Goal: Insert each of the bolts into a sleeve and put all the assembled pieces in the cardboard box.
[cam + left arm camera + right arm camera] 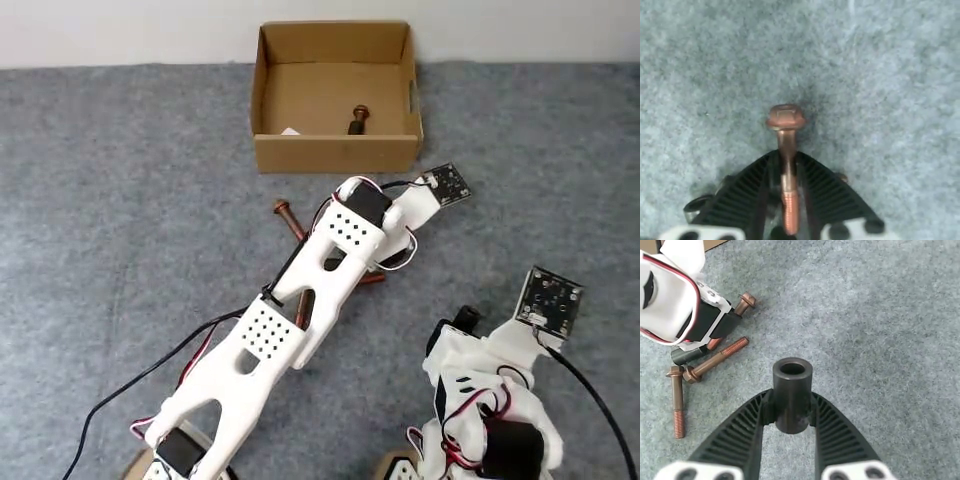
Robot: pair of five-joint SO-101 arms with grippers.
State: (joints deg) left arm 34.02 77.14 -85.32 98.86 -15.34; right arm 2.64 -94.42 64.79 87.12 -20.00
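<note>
Left wrist view has the left claw (786, 162) clenched on a copper bolt (785, 145), gripped along the shank with the flanged head sticking out past the fingertips over the grey desk (890, 75). Right wrist view has the right claw (791, 405) grasping a dark sleeve (792, 385) by its sides, the open bore facing up toward the camera. Two loose bolts (676, 405) (715, 360) lie on the desk beyond it, near the other arm.

High view shows the cardboard box (335, 152) at the far side of the desk, with one finished piece (358, 118) already lying in it.

The step in hand looks like mating this bolt with this sleeve; the two are not yet brought together. The next move calls for lining up the bolt's threaded end with the bore, and since the head leads out of the claw, the left wrist will probably have to turn or the sleeve be brought to the tail end.
</note>
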